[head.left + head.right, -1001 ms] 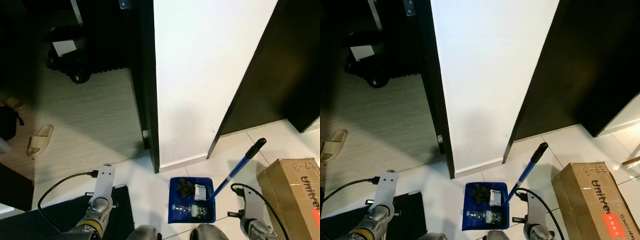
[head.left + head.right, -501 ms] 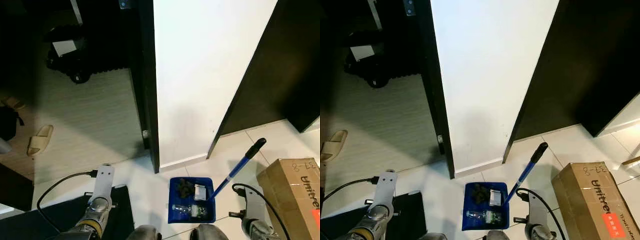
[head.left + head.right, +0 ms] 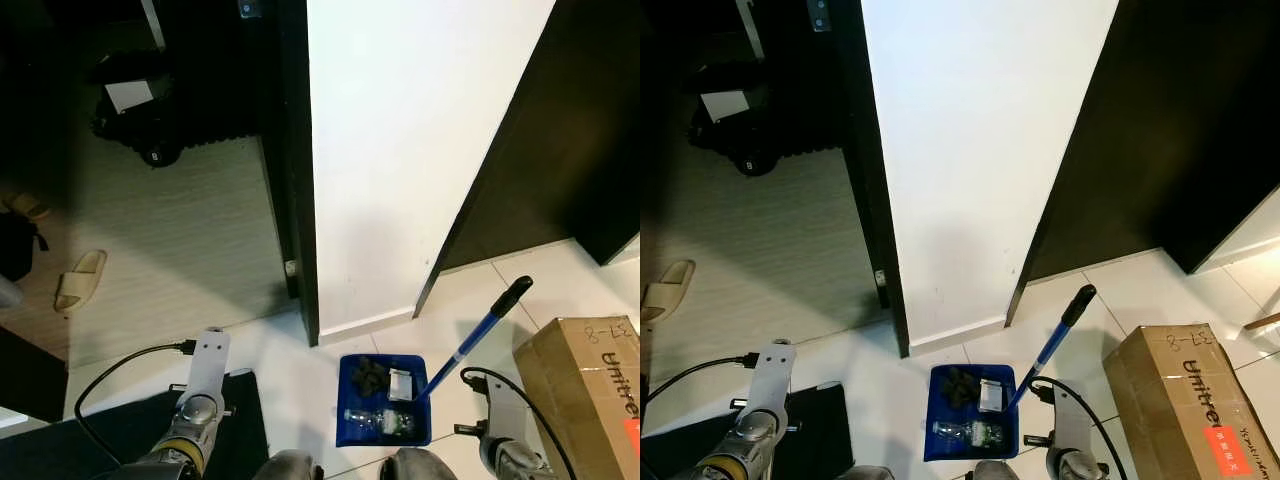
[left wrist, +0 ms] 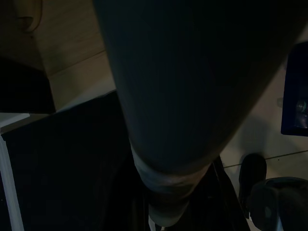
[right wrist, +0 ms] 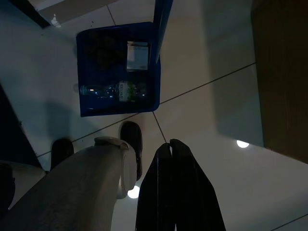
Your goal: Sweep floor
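A blue plastic dustpan (image 3: 384,400) sits flat on the glossy white floor tiles (image 3: 300,350) just in front of the robot's feet, near the foot of a smooth white wall end (image 3: 400,150). Its square tray holds a clump of dark crumpled debris (image 3: 371,375), a small pale packet (image 3: 400,383) and a clear plastic bottle (image 3: 381,421) with a green label lying on its side. A slim blue handle (image 3: 470,345) with a black grip rises at a slant from the tray's right edge.

The right tool (image 5: 170,150) hangs above the tiles beside the dustpan, its two long black fingers clenched together on nothing. For the left tool, I cannot tell its state; the left wrist view is dark.

A brown cardboard box (image 3: 585,375) stands to the right. To the left, matte wood-grain flooring (image 3: 170,240) carries a beige slipper (image 3: 78,279), and a black mat (image 3: 130,430) lies under the left arm.
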